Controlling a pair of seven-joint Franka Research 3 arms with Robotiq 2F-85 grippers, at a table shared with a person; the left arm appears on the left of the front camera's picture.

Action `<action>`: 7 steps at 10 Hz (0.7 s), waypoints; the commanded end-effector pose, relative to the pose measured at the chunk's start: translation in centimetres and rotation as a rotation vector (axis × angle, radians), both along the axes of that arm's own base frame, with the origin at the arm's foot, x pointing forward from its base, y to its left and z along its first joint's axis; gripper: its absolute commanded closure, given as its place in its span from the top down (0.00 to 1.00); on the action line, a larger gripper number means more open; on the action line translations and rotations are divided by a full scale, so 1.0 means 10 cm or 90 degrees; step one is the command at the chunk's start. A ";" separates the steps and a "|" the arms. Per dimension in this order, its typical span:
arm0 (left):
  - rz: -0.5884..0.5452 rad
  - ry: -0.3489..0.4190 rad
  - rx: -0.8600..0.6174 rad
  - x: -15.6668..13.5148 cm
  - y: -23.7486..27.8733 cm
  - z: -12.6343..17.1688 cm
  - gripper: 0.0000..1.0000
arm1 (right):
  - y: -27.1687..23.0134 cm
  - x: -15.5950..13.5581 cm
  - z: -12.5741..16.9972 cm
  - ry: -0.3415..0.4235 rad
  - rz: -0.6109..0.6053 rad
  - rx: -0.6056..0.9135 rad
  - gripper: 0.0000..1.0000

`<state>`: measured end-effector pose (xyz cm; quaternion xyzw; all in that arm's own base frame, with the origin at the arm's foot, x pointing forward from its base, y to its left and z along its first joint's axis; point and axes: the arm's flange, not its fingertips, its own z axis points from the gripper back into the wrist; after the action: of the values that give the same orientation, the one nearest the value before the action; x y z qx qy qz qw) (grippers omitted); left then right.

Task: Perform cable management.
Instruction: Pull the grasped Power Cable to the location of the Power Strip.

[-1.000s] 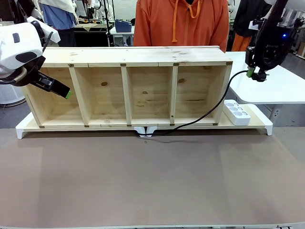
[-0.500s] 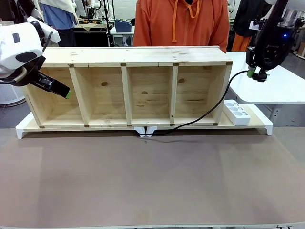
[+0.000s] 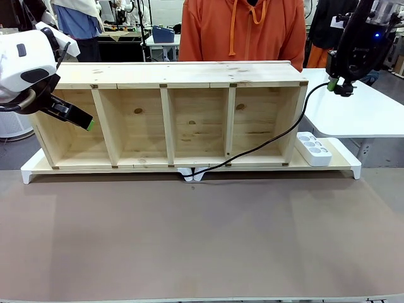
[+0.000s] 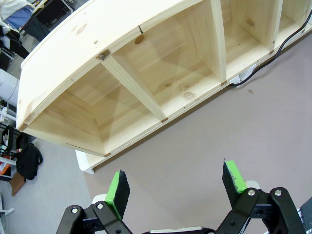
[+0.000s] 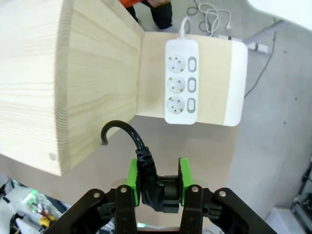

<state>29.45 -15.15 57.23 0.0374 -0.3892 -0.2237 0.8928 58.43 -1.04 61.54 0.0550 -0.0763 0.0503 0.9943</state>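
My right gripper [image 5: 157, 171] pinches the cable [image 5: 117, 123] by its stiff plug [image 5: 146, 184] (best hold, I reckon), since the rest looks light and floppy.

This looks like a robotics lab or workshop, not a home. A white robot arm [image 3: 25, 60] comes in at the upper left of the front view, above a wide bench [image 3: 202, 240] with a plain brown top. At the far edge of the bench stand a bare wooden shelf [image 3: 170, 76] and a white power strip [image 3: 314, 149]. Behind the person in the orange hoodie [image 3: 240, 28], at the top left, there are more work tables [image 3: 123, 39] with equipment. In the right wrist view, loose white cords [image 5: 212, 19] lie on a grey floor [image 5: 273, 146].
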 end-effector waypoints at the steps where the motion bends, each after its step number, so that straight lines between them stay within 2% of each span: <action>1: 0.003 0.001 0.010 -0.01 0.01 0.00 1.00 | 0.03 0.24 0.04 0.000 0.021 -0.001 0.39; 4: 0.003 0.001 0.010 -0.01 0.01 0.00 1.00 | 0.04 0.49 -0.04 0.027 0.024 -0.005 0.39; 7: 0.003 0.001 0.010 -0.01 0.01 0.00 1.00 | 0.02 0.53 -0.05 0.028 0.019 -0.003 0.39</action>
<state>29.45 -15.15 57.22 0.0373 -0.3892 -0.2237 0.8928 62.76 -0.55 60.06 0.0565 -0.0442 0.0638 0.9954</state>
